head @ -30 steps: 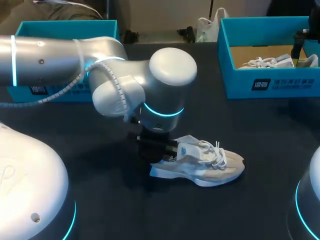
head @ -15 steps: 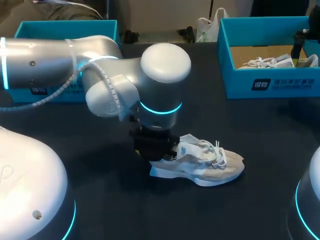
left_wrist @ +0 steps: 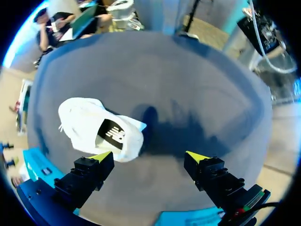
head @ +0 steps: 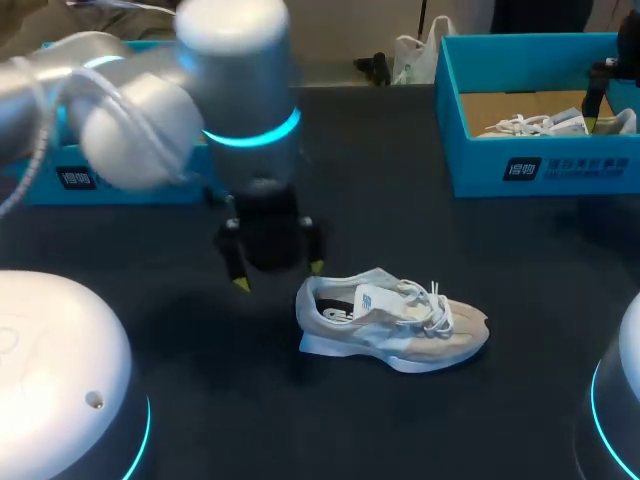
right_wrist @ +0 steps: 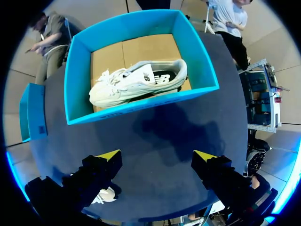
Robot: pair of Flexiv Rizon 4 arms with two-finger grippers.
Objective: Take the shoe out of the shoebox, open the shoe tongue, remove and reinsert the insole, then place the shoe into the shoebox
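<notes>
A pale grey-white shoe (head: 400,322) lies on its sole on the dark table, laces loose, toe pointing right. My left gripper (head: 278,275) hangs open just above and left of its heel, touching nothing. In the left wrist view the shoe (left_wrist: 99,129) lies ahead of one finger, outside the open left gripper (left_wrist: 149,156). The blue shoebox (head: 520,170) stands at the back right with a second white shoe (right_wrist: 138,82) inside. My right gripper (right_wrist: 157,155) hovers open above the table in front of the box (right_wrist: 141,110), holding nothing.
A second blue box (head: 50,52) sits at the back left, partly behind my left arm. My arms' white bases fill the near left and near right corners. Dark table surface lies between the shoe and the shoebox.
My left gripper has opened, let go of the shoe's heel, and risen up and to the left. The shoe stays where it was on the table.
</notes>
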